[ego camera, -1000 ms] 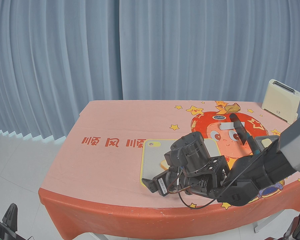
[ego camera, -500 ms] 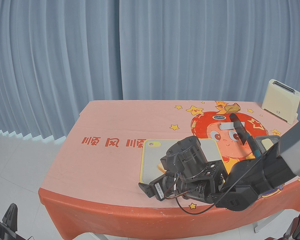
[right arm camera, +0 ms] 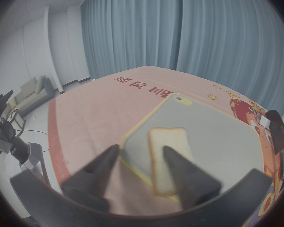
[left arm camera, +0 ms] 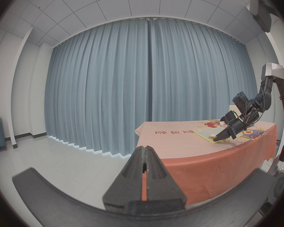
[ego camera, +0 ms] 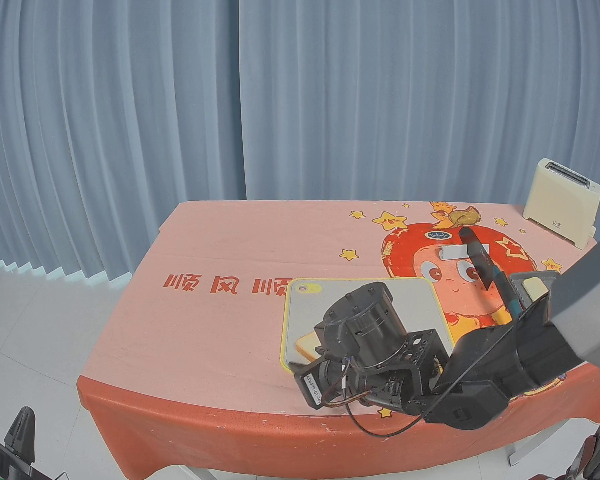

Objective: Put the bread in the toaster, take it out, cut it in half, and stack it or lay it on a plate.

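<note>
**Left end effector** (left arm camera: 144,177): fingers pressed together, nothing between them. It hangs off the table's (ego camera: 213,328) left side, well apart from every task item.

**Cutting board** (ego camera: 300,308): grey with a yellow rim, lying directly under the right end effector.

**Bread** (ego camera: 307,346): a half slice, flat on the board's near corner. Over the last second it has slid from under the wrist toward the board's near edge. In the right wrist view one end appears to reach past the rim.

**Right end effector** (right arm camera: 140,148): spread wide, clasping nothing. One finger is over the half slice, and whether it presses on it cannot be told; the other is over the cloth just outside the board. The arm has drawn back toward the table's near edge, and the half slice has travelled with it.
- Judgement: the half slice is probably being dragged to overhang so the fingers can close on it. The toaster step is already past.

**Knife** (ego camera: 487,268): beyond and to the right of the right end effector, untouched.

**Toaster** (ego camera: 563,201): far right corner, well apart from the right end effector.
</note>
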`<state>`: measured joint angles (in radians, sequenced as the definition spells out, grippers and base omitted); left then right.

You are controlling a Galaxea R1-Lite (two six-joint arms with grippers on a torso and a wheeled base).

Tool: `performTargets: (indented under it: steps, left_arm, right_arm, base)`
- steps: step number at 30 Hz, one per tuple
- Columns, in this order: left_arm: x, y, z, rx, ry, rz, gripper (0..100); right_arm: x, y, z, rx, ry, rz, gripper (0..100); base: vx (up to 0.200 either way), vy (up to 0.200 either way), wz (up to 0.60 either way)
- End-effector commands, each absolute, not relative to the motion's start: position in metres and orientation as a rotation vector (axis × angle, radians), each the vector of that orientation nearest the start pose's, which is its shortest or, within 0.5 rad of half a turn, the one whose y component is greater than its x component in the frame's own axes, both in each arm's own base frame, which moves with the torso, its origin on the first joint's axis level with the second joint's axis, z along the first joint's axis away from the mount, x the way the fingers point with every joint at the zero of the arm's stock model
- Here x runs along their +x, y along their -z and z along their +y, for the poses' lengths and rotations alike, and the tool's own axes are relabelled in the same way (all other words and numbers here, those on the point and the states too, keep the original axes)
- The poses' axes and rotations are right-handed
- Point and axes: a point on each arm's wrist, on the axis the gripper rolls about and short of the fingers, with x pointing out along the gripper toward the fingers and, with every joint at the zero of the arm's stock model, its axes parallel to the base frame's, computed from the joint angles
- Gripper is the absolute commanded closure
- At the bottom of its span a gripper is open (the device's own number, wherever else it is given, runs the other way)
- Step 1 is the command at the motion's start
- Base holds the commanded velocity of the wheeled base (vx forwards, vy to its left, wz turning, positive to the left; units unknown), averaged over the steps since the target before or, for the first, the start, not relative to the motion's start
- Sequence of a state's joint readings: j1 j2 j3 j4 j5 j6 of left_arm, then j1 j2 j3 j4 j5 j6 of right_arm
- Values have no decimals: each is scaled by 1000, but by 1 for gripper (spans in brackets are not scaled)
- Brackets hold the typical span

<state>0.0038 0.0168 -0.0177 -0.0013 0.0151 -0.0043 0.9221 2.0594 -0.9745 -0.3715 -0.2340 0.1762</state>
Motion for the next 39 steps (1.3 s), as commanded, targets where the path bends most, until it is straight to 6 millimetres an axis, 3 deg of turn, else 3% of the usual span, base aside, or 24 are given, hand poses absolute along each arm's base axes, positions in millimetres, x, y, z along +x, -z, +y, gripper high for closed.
performTargets:
  steps: [1, 11, 26, 39]
  left_arm:
    - [-21, -76, 0, -5, -20, 17, 100]
    - [-21, -76, 0, -5, -20, 17, 100]
    - [-21, -76, 0, -5, -20, 17, 100]
    - [-21, -76, 0, -5, -20, 17, 100]
  right_arm:
    - [226, -79, 288, -236, -593, 664, 100]
    - [225, -84, 285, -228, -589, 655, 100]
    - [217, -132, 270, -131, -598, 550, 100]
    - [200, -154, 248, 69, -573, 567, 100]
  base:
    - [0, 0, 0]
    - [0, 0, 0]
    - [0, 0, 0]
    - [0, 0, 0]
